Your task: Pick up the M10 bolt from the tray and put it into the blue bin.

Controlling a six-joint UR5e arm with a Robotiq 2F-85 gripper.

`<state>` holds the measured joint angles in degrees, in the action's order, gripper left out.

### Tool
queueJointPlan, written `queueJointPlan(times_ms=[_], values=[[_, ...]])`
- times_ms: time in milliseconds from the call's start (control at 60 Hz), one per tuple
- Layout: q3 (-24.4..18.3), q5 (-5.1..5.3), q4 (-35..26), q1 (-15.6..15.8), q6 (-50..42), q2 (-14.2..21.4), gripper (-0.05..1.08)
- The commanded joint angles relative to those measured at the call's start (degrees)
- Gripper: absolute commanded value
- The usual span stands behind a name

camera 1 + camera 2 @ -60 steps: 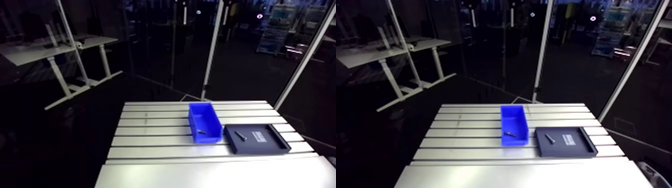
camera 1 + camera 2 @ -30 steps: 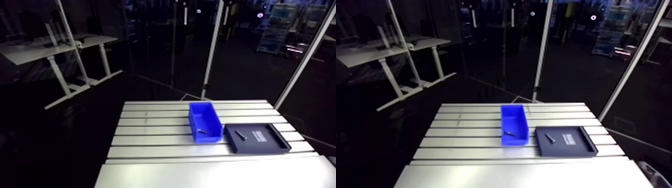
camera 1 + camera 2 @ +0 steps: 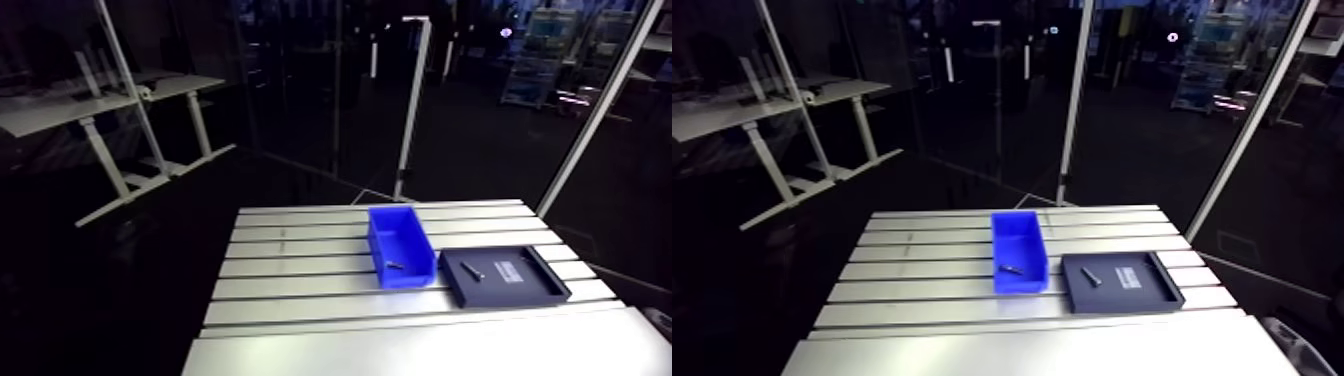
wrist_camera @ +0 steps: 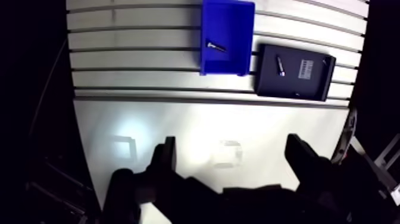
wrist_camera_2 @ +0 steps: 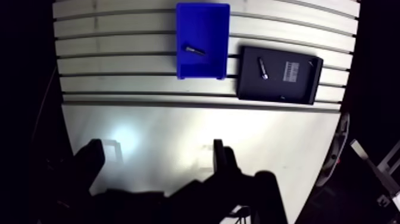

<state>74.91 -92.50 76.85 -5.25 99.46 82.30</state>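
Note:
A blue bin (image 3: 402,240) stands on the slotted table (image 3: 290,268), and a small dark bolt (image 3: 394,266) lies inside it. Right beside the bin sits a black tray (image 3: 510,285) with another dark bolt (image 3: 472,270) lying on its left part. In the wrist view my gripper (image 4: 235,159) hovers high over the table's smooth near plate, well short of the bin (image 4: 226,24) and the tray (image 4: 294,83). Its fingers (image 4: 169,159) stand wide apart with nothing between them. The arm view does not show the gripper.
A white label (image 4: 306,68) lies on the tray's right part. A smooth metal plate (image 4: 196,128) covers the table's near side, under the gripper. Dark drop-offs border the table on both sides.
The whole arm view has shifted a little, so the camera has moved. The bin, tray and both bolts lie where they were.

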Motion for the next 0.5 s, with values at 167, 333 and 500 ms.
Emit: queueJointPlan(times_ms=[167,333,500], values=[[7.3,-0.01,6.1,-5.9,19.7,2.2,0.01],[11.9,0.08,10.6,-10.2,32.1,3.2,0.01],[15.9,-0.09,16.2,-12.9,37.8,3.9,0.01]])
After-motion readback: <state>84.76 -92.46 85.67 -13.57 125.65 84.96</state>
